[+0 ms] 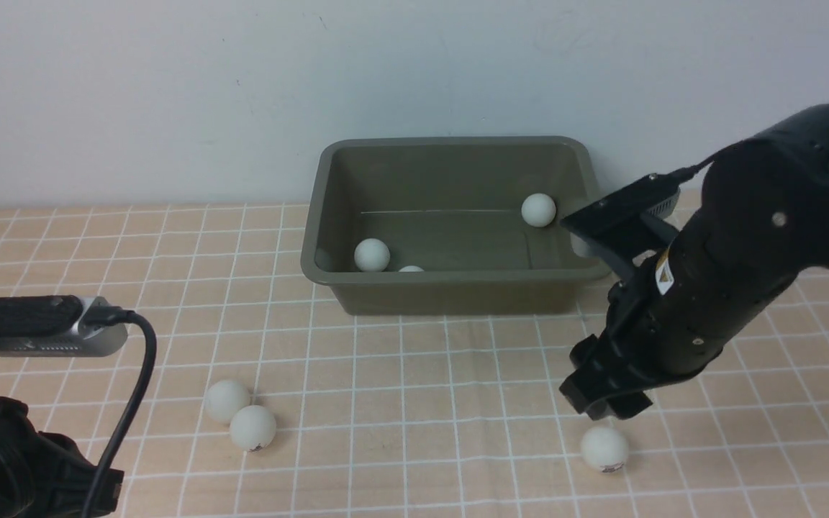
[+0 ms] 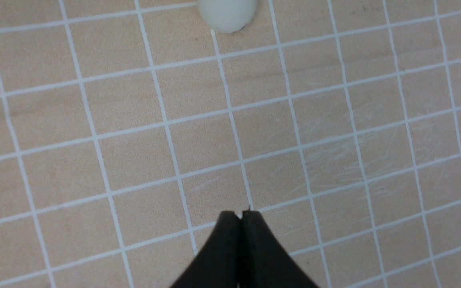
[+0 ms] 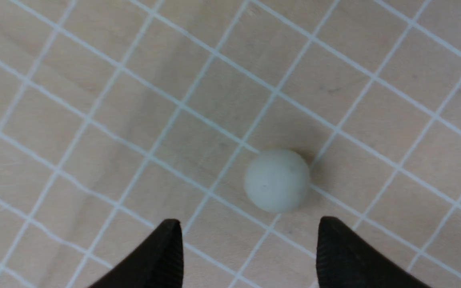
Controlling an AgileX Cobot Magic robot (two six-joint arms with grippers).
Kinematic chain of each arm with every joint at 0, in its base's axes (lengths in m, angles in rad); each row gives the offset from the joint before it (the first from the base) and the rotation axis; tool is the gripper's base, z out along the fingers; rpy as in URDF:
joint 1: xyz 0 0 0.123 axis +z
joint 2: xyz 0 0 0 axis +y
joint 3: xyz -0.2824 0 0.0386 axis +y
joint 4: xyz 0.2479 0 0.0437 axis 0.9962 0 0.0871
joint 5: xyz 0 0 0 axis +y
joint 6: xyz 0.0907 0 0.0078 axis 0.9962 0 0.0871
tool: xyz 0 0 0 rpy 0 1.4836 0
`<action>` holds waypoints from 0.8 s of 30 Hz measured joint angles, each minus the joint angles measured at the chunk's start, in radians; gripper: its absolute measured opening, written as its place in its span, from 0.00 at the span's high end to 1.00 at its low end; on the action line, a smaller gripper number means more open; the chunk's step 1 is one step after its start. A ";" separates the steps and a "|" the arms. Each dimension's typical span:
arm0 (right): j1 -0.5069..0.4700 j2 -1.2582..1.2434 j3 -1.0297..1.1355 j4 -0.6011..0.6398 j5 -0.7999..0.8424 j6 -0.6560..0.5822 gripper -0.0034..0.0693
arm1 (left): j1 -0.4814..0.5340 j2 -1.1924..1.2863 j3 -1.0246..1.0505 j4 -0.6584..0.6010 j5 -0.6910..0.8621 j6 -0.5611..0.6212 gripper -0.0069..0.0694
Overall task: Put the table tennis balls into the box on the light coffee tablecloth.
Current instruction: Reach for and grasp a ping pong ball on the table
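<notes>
The right gripper (image 1: 609,406) hangs with its jaws spread wide and nothing between them, just above and behind one table tennis ball (image 1: 604,449). That ball rests on the light coffee tablecloth (image 1: 400,374), in front of the right end of the box (image 1: 450,295) and well apart from it. It is probably very light, hard-shelled and smooth, so a lopsided touch would likely send it rolling. The sound hold is across its widest girth, one pad on each side, closed gently. The right wrist view shows what the front view cannot: the ball lies ahead of the two fingertips (image 3: 172,240), not yet between them and slightly off their midline. Only the front view shows the box holding three balls (image 1: 537,209), one half hidden by the near wall, and a touching pair (image 1: 227,400) on the cloth toward the left. The left gripper (image 2: 240,214) is pressed shut on nothing; its wrist view catches one ball at the frame edge.
</notes>
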 joint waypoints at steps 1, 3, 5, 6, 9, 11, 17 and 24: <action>0.001 0.019 0.001 -0.031 -0.008 0.028 0.38 | 0.000 0.000 0.000 0.000 0.000 0.000 1.00; 0.001 0.037 0.002 -0.047 -0.022 0.045 0.38 | 0.000 0.000 0.000 0.000 0.000 0.000 1.00; 0.001 0.064 0.002 -0.055 -0.046 0.055 0.38 | 0.000 0.000 0.000 0.000 0.000 0.000 1.00; 0.001 0.074 0.002 -0.055 -0.060 0.058 0.38 | 0.000 0.000 0.000 0.000 0.000 0.000 1.00; 0.001 0.108 0.002 -0.057 -0.083 0.060 0.38 | 0.000 0.000 0.000 0.000 0.000 0.000 1.00; 0.001 0.132 0.002 -0.057 -0.090 0.061 0.38 | 0.000 0.000 0.000 0.000 0.000 0.000 1.00; 0.001 0.174 0.002 -0.057 -0.088 0.061 0.38 | 0.000 0.000 0.000 0.000 0.000 0.000 1.00; 0.001 0.196 0.002 -0.057 -0.078 0.057 0.38 | 0.000 0.000 0.000 0.000 0.000 0.000 1.00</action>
